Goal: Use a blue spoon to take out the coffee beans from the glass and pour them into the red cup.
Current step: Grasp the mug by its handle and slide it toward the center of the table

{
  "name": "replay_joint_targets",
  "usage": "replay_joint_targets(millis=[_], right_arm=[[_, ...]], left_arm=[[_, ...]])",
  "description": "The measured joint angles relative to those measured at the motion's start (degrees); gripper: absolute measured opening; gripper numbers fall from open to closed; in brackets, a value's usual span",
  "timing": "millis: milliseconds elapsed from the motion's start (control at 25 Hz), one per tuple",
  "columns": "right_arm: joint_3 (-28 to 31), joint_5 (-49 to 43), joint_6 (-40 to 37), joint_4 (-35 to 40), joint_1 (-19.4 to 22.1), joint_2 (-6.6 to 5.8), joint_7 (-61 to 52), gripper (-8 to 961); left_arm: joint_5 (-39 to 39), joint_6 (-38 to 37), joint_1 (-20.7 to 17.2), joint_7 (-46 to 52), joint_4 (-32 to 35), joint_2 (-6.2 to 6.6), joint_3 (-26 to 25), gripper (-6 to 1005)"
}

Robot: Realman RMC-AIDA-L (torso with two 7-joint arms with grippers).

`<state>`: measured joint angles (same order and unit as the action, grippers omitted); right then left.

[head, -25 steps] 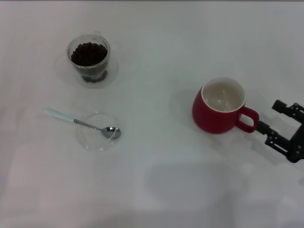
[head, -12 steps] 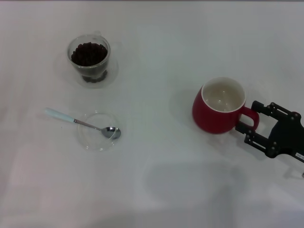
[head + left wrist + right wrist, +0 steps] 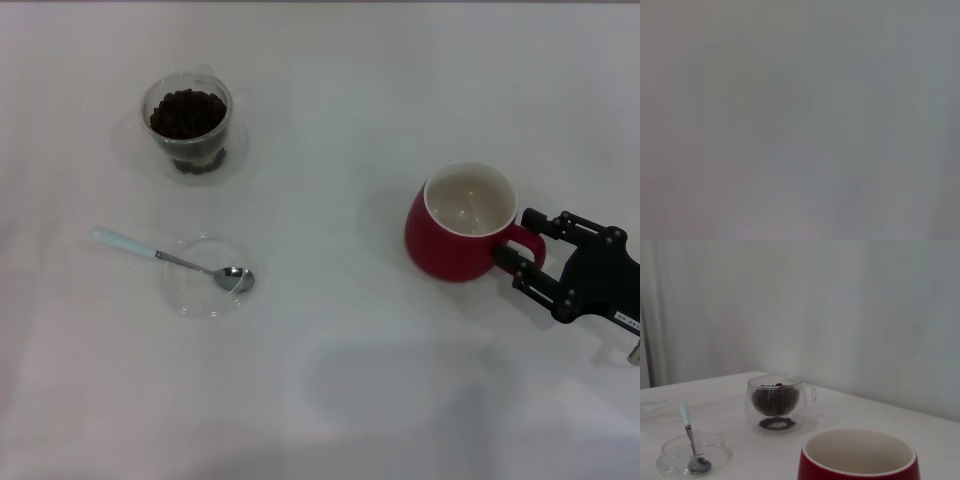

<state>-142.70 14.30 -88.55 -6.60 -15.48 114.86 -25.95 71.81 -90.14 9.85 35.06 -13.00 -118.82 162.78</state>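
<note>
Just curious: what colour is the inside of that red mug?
Cream-white inside the red cup; the head view shows it best.

Glossy red rounded mug (image 3: pixel 455 240) with cream-white inside and red loop handle. Small clear glass cup (image 3: pixel 187 125) filled with dark brown, near-black coffee beans (image 3: pixel 186 112). Teaspoon (image 3: pixel 175 261) with shiny silver metal bowl and pale light-blue handle. Flat clear round glass dish (image 3: pixel 204 277). Plain white tabletop (image 3: pixel 330 120). Matte black right gripper (image 3: pixel 524 252).
</note>
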Motion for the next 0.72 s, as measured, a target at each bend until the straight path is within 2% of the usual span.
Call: replay_joint_targets(millis=[120,360,560,720], right_arm=[[0.01,-0.08,0.05,0.01,-0.05,0.0,0.26,609],[0.19,0.09,-0.01,0.01,-0.08,0.0,0.74,404],[0.32,0.17,0.04,0.08,-0.08,0.0,0.96,282],[0.2,-0.01,0.13,0.85,-0.08,0.0,1.0,250]], left_arm=[[0.0,0.39,0.15,0.0,0.0,0.0,0.0,413],[0.0,1.1,0.47,0.0,0.0,0.04,0.0,413],[0.0,1.56,0.61,0.0,0.0,0.1,0.0,414],[0.0,2.03,0.76,0.0,-0.08,0.17,0.0,414]])
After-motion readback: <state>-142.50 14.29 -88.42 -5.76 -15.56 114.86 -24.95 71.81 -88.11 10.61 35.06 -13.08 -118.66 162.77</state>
